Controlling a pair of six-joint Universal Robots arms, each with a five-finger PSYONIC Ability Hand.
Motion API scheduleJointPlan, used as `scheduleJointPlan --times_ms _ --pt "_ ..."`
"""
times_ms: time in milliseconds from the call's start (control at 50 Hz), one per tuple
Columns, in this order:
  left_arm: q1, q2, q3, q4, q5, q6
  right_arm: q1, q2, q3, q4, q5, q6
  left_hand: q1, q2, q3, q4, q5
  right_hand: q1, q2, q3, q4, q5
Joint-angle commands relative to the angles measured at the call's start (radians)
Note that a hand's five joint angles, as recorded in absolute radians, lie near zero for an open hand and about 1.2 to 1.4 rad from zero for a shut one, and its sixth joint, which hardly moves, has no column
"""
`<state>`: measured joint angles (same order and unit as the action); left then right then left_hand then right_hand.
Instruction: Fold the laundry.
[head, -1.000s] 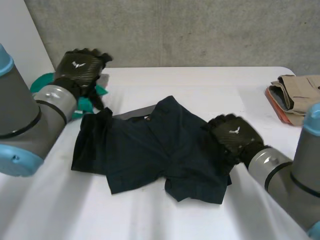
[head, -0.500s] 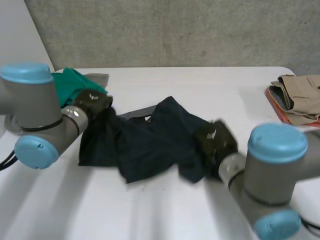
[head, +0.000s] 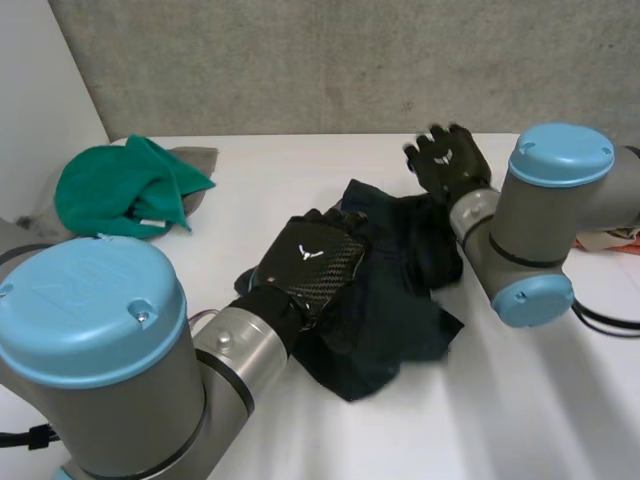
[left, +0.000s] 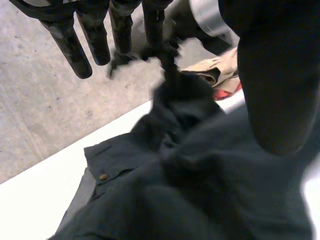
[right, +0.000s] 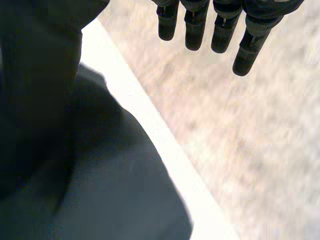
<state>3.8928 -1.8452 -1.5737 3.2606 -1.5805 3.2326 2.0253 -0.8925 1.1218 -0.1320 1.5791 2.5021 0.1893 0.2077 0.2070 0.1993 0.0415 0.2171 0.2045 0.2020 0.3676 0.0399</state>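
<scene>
A dark navy garment (head: 395, 300) lies bunched in the middle of the white table (head: 300, 170). My left hand (head: 312, 265) is over its left part, open. In the left wrist view its fingers (left: 75, 42) point straight out, with the garment (left: 190, 180) under the palm and nothing held. My right hand (head: 448, 160) is raised beyond the garment's far right corner, fingers spread. In the right wrist view its fingers (right: 200, 22) are straight and empty above the garment (right: 115, 195) and the table's edge (right: 155, 127).
A green cloth (head: 125, 185) lies on a grey one (head: 198, 157) at the back left. A folded beige stack (left: 215, 70) with red under it sits at the right, mostly behind my right arm (head: 540, 210). A concrete wall stands behind the table.
The left hand swept the garment's left end inward, bunching it toward the middle. The left hand now sits over the garment. The right hand has lifted off toward the back.
</scene>
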Motion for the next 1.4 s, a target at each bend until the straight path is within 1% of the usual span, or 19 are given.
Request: scheduleJointPlan --times_ms 20,120,340,640,700,720,760,840,920,980,1000,1060,1140,1200,1240,1340,1360,1380,1400 --pt "0.092 0.125 -0.046 0.008 0.004 0.022 -0.071 -0.071 0.116 0.046 0.035 0.012 0.006 -0.012 -0.011 -0.003 -0.02 -0.043 -0.03 -0.027 -0.193 -0.04" --pt "0.252 0.158 -0.117 0.031 0.045 0.183 -0.131 -0.219 0.251 0.046 -0.013 0.034 0.062 0.044 0.045 0.052 0.035 -0.043 -0.03 -0.027 -0.193 -0.04" --pt "0.35 -0.089 -0.135 0.06 0.221 0.599 -0.184 -0.399 0.469 0.057 -0.16 0.072 0.253 0.235 0.235 0.243 0.226 -0.043 -0.03 -0.027 -0.193 -0.04" --pt "0.356 -0.327 -0.008 0.245 0.247 0.622 -0.237 -0.427 0.581 0.042 -0.168 0.07 0.582 0.563 0.564 0.572 0.555 -0.043 -0.03 -0.027 -0.193 -0.04" --pt "0.355 -0.356 0.011 0.245 0.249 0.627 -0.24 -0.427 0.586 0.035 -0.168 0.07 0.892 0.874 0.874 0.882 0.865 -0.043 -0.03 -0.027 -0.193 -0.04" --pt "0.353 -0.368 0.026 0.251 0.246 0.63 -0.24 -0.427 0.587 0.031 -0.166 0.07 1.204 1.185 1.186 1.194 1.177 -0.043 -0.03 -0.027 -0.193 -0.04" --pt "0.355 -0.373 0.05 0.26 0.237 0.633 -0.24 -0.427 0.587 0.026 -0.166 0.07 1.207 1.189 1.189 1.197 1.18 -0.043 -0.03 -0.027 -0.193 -0.04" --pt "0.362 -0.364 0.159 0.321 0.166 0.615 -0.238 -0.43 0.586 0.025 -0.166 0.07 1.207 1.189 1.189 1.197 1.18 -0.043 -0.03 -0.027 -0.193 -0.04" --pt "0.382 -0.326 0.3 0.404 0.039 0.593 -0.235 -0.442 0.584 0.023 -0.165 0.073 1.207 1.189 1.189 1.197 1.18 -0.043 -0.03 -0.027 -0.193 -0.04" --pt "0.386 -0.258 0.406 0.436 0.04 0.494 -0.231 -0.451 0.582 0.022 -0.163 0.075 1.207 1.189 1.189 1.197 1.18 -0.043 -0.03 -0.027 -0.193 -0.04" --pt "0.379 -0.235 0.45 0.444 0.06 0.395 -0.229 -0.453 0.582 0.015 -0.16 0.075 1.207 1.189 1.189 1.197 1.18 -0.043 -0.03 -0.027 -0.193 -0.04" --pt "0.364 -0.218 0.512 0.446 0.097 0.268 -0.229 -0.456 0.582 0.0 -0.154 0.078 1.207 1.189 1.189 1.197 1.18 -0.043 -0.03 -0.027 -0.193 -0.04" --pt "0.272 -0.187 0.538 0.444 0.201 0.069 -0.238 -0.471 0.584 -0.018 -0.142 0.112 1.207 1.189 1.189 1.197 1.18 -0.043 -0.03 -0.027 -0.193 -0.04" --pt "0.217 -0.189 0.511 0.436 0.258 0.004 -0.243 -0.476 0.581 -0.018 -0.137 0.136 1.207 1.189 1.189 1.197 1.18 -0.043 -0.03 -0.027 -0.193 -0.04" --pt "0.163 -0.2 0.451 0.435 0.338 -0.034 -0.254 -0.479 0.579 -0.02 -0.134 0.15 1.207 1.189 1.189 1.197 1.18 -0.043 -0.03 -0.027 -0.193 -0.04" --pt "0.087 -0.287 0.348 0.412 0.477 -0.036 -0.316 -0.485 0.582 -0.02 -0.134 0.152 1.207 1.189 1.189 1.197 1.18 -0.043 -0.03 -0.027 -0.193 -0.04" --pt "0.076 -0.301 0.331 0.401 0.493 -0.036 -0.326 -0.485 0.582 -0.02 -0.134 0.152 1.056 1.038 1.038 1.046 1.029 -0.043 -0.03 -0.027 -0.193 -0.04" --pt "0.056 -0.321 0.296 0.371 0.511 -0.036 -0.338 -0.487 0.586 -0.02 -0.137 0.152 0.668 0.65 0.65 0.658 0.641 -0.043 -0.03 -0.027 -0.193 -0.04" --pt "0.047 -0.325 0.279 0.354 0.514 -0.033 -0.343 -0.485 0.586 -0.021 -0.137 0.152 0.478 0.46 0.461 0.468 0.451 -0.043 -0.03 -0.027 -0.193 -0.04"
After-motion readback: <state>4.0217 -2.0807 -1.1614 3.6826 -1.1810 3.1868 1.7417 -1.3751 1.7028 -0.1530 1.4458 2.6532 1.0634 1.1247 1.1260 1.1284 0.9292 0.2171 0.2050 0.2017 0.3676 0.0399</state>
